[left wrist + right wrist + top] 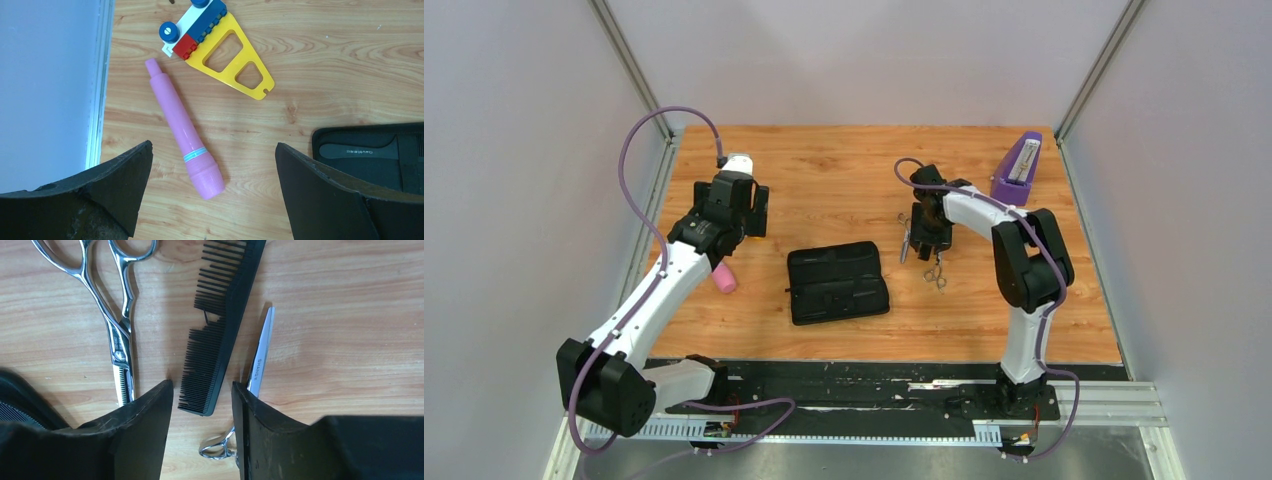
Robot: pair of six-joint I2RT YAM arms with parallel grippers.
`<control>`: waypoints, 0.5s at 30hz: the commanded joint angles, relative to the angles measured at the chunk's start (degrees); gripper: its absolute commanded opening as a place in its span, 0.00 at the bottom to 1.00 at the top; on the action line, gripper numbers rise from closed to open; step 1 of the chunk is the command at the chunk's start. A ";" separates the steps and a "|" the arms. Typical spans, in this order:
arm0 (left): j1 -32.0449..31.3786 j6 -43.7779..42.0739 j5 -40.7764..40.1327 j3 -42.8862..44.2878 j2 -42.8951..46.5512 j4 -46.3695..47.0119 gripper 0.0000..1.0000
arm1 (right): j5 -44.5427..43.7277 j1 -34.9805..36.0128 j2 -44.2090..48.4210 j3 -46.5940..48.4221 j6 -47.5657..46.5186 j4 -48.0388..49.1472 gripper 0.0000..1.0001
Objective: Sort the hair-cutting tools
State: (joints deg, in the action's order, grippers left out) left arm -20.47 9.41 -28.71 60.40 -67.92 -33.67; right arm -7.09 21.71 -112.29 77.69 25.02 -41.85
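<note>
Right pincer (201, 386): about half open, holding nothing. Its fingers straddle the near end of the straight comb (225, 325), with a thin gap on each side. The comb lies flat on the worktop (350, 315). Cannot tell whether the tips touch the wood.

One pair of scissors (117, 315) lies near the comb's toothed side, clear of it. The second scissors (260, 355) has its blade running just beside the comb's spine, and its handle end passes under the pincer.

The handled comb (357, 150) sits in the zip case (320, 137).

Left pincer (214, 146): spread fully, empty, hanging over the pink tube (182, 130). A toy block piece (220, 45) lies beyond it.

Risks, as judged:
- The closing finger on the spine side could catch the second scissors' blade, pinching it with the comb or dragging it askew.
- The comb is thin and flat, so the tips may ride over it and close on air.
- A grip at the very end would probably let the long comb droop or swivel when lifted.
</note>
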 commanded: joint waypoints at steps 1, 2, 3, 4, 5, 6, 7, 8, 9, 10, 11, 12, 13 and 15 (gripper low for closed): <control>0.34 -1.08 -0.11 0.24 -0.11 0.80 1.00 | -3.69 0.56 -5.24 1.09 1.57 -0.63 0.48; 0.34 -1.11 -0.05 0.22 -0.11 0.76 1.00 | -3.64 0.80 -5.72 1.34 1.60 -0.69 0.49; 0.34 -1.14 -0.08 0.23 -0.11 0.78 1.00 | -3.49 0.98 -6.25 1.47 1.61 -0.75 0.49; 0.34 -1.14 -0.11 0.24 -0.11 0.73 1.00 | -3.34 1.24 -6.68 1.56 1.62 -0.76 0.49; 0.34 -1.15 -0.11 0.24 -0.11 0.72 1.00 | -3.32 1.47 -7.19 1.54 1.68 -0.82 0.48; 0.34 -1.15 -0.12 0.24 -0.11 0.71 1.00 | -3.15 1.63 -7.60 1.39 1.77 -0.92 0.47; 0.34 -1.15 -0.12 0.24 -0.06 0.67 1.00 | -2.88 1.77 -7.77 1.06 1.85 -1.02 0.46; 0.34 -1.19 -0.10 0.20 -0.04 0.63 1.00 | -2.51 1.87 -7.86 0.38 2.00 -1.13 0.44; 0.34 -1.22 -0.11 0.23 0.06 0.63 1.00 | -2.26 2.06 -7.81 -0.27 2.12 -1.20 0.41; 0.34 -1.23 -0.16 0.24 0.07 0.65 1.00 | -2.22 2.22 -7.66 -0.85 2.23 -1.46 0.39; 0.34 -1.28 -0.18 0.24 0.13 0.68 1.00 | -2.34 2.48 -7.31 -1.59 2.31 -1.70 0.36; 0.34 -1.30 -0.18 0.24 0.19 0.64 1.00 | -2.37 2.89 -6.83 -2.39 2.24 -1.93 0.32; 0.34 -1.32 -0.15 0.20 0.27 0.63 1.00 | -2.23 3.44 -6.23 -3.24 2.23 -2.27 0.29; 0.34 -1.40 0.04 0.22 0.37 0.68 1.00 | -1.51 4.48 -4.73 -5.17 2.23 -2.88 0.23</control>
State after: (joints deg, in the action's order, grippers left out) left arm -20.47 8.69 -28.58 60.40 -67.96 -33.69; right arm -8.08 23.86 -113.75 79.20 26.30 -41.52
